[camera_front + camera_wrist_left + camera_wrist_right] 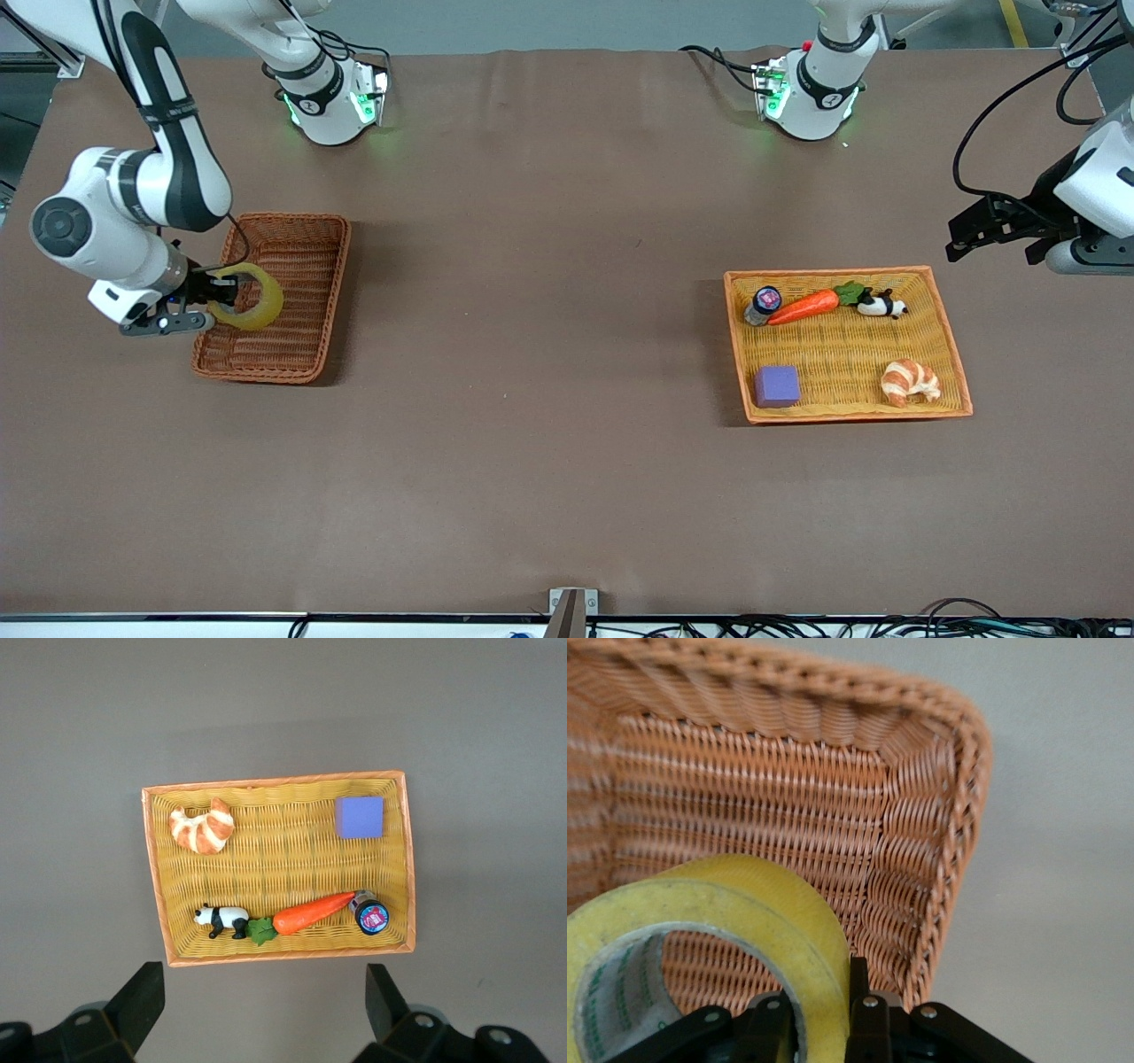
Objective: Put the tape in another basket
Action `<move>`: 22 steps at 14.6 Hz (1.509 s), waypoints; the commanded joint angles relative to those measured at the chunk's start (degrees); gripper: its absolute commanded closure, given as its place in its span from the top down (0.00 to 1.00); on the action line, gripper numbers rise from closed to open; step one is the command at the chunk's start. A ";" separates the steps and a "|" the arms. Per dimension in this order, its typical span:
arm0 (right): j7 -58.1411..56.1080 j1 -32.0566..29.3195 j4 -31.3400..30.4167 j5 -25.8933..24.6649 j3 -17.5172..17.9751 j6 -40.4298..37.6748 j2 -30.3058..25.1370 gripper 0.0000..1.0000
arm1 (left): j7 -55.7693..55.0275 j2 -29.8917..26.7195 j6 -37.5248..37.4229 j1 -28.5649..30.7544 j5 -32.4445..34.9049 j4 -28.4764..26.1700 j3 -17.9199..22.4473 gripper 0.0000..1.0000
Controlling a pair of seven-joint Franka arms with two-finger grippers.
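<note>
The tape [259, 307] is a yellowish ring held roughly flat by its wall. My right gripper [223, 292] is shut on it, one finger inside the ring and one outside. It hangs just over the reddish-brown basket [301, 257], at the basket's edge toward the right arm's end of the table. The right wrist view shows the tape [735, 904] in the gripper [824, 1005], with the basket's woven wall [797, 797] close to it. My left gripper [966, 239] is open and empty, waiting in the air over bare table beside the orange-yellow tray [842, 272]. In the left wrist view the gripper [263, 1001] is open.
The orange-yellow tray [275, 778] holds a carrot [802, 307], a panda figure [881, 306], a small jar [764, 303], a purple block [777, 386] and a croissant [910, 381]. Brown table lies between the basket and the tray.
</note>
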 commanded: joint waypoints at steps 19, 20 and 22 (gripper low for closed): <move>6.09 -7.95 26.71 3.24 11.10 -26.64 -4.55 1.00 | -0.54 -0.12 -1.32 0.97 0.69 1.60 -0.78 1.00; 8.46 -7.61 29.79 3.24 11.20 -29.98 -4.72 1.00 | -0.02 -0.12 -1.32 0.97 0.34 1.60 -0.78 1.00; 11.89 -5.86 37.77 3.16 11.47 -37.88 -4.64 1.00 | 1.92 -0.20 -1.32 0.97 -1.68 1.34 -0.52 1.00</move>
